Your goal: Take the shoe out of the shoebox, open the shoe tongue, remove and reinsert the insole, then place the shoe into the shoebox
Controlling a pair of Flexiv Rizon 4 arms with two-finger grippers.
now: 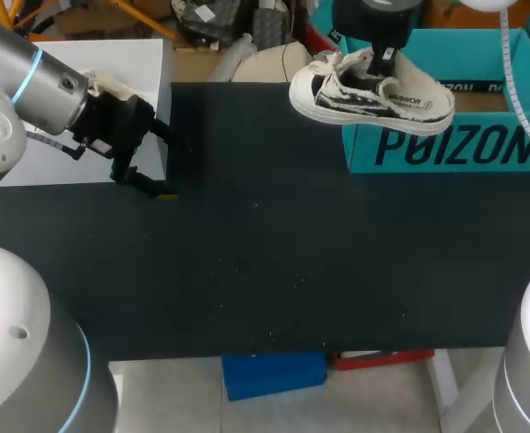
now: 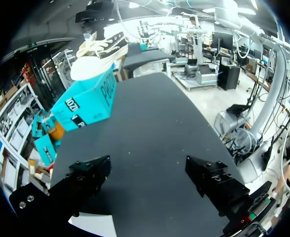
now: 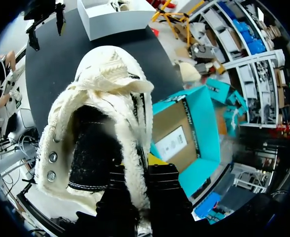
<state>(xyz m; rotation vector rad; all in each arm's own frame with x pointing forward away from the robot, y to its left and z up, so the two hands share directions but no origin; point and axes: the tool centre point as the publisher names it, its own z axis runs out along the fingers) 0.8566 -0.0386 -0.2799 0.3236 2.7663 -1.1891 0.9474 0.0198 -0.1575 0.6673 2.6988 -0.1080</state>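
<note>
Black table (image 1: pixel 265 271): bare surface across the middle and near side gives a wide passage. Far right: teal shoebox (image 1: pixel 454 144), top open. The shoe (image 1: pixel 368 95), clamped in the right gripper (image 3: pixel 145 173), hangs over the shoebox's left side and bars access there. Far left: white box (image 1: pixel 111 117), with the left gripper (image 2: pixel 149 182), fingers spread, beside it.

The shoe (image 3: pixel 105 113) hides the right tool's (image 3: pixel 139 173) tips; the head view's edge crops the shoebox (image 1: pixel 454 144).
</note>
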